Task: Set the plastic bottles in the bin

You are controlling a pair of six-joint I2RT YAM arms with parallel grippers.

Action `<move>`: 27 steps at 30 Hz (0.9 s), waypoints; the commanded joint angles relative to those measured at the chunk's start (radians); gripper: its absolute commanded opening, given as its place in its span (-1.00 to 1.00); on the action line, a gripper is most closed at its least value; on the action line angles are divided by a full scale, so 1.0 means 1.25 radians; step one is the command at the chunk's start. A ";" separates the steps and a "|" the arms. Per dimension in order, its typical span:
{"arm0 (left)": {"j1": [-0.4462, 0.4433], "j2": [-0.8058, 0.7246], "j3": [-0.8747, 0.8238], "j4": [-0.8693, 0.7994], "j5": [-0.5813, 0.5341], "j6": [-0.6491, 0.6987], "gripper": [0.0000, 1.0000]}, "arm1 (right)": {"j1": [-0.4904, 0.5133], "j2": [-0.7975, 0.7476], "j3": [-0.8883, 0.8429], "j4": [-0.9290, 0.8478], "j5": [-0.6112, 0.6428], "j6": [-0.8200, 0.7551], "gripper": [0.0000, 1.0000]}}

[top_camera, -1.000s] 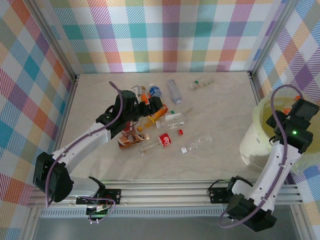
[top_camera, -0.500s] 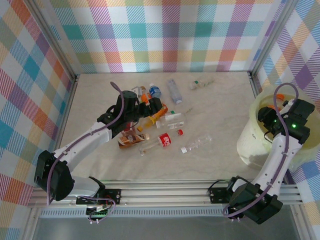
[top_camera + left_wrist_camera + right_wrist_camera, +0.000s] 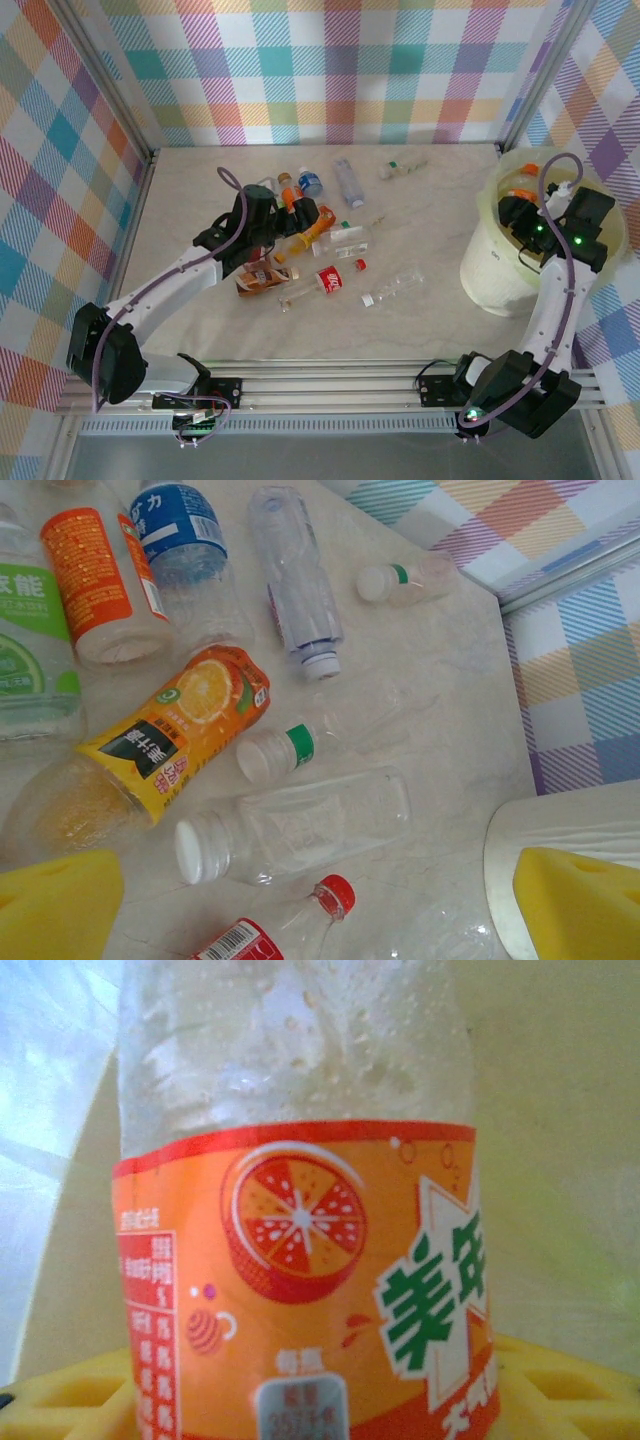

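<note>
**A:** Left fingers (image 3: 55, 905), state?

**B:** Spread wide, nothing between them. Their yellow pads sit in the two lower corners of the left wrist view. They hover over the cluster of plastic bottles (image 3: 320, 240) lying on the worktop (image 3: 440, 220), left of centre.

**A:** Which items are under them?

**B:** A juice bottle with a yellow label (image 3: 150, 745) lies on its side. Just beside it is a clear bottle with a white cap (image 3: 300, 830), and a red-capped bottle (image 3: 300, 920) lies at the lower edge. Farther off are a blue-labelled bottle (image 3: 185, 540) and an orange-and-white labelled bottle (image 3: 100, 575), side by side. Whether those two touch, cannot tell.

**A:** Right fingers (image 3: 570, 1390)?

**B:** Pinching a clear bottle with an orange fruit label (image 3: 300, 1290). One yellow pad shows at each side of its lower part, and droplets cling inside the clear section. From above, the fingers hang over the mouth of the bin (image 3: 490, 275), and the bottle's orange shows inside the rim.

**A:** Bin position?

**B:** At the right edge of the worktop, close to the right wall and well apart from the cluster. The outside is cream and the inside pale yellow-green.
</note>
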 commanded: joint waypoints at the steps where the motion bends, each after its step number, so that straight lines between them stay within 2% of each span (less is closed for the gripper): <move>1: -0.003 -0.032 -0.011 -0.028 -0.038 -0.004 1.00 | 0.026 0.011 -0.005 0.026 -0.036 0.006 0.02; 8: -0.001 -0.068 -0.026 -0.080 -0.098 -0.014 1.00 | 0.030 0.000 -0.024 0.043 0.001 0.031 0.38; 14: 0.016 -0.106 -0.056 -0.125 -0.134 -0.039 1.00 | 0.030 -0.023 -0.083 0.103 0.023 0.051 0.49; 21: 0.053 -0.142 -0.061 -0.194 -0.172 -0.050 1.00 | 0.030 -0.049 -0.098 0.107 0.078 0.047 0.66; 27: 0.093 -0.175 -0.065 -0.248 -0.194 -0.051 1.00 | 0.029 -0.110 -0.075 0.061 0.183 0.043 0.78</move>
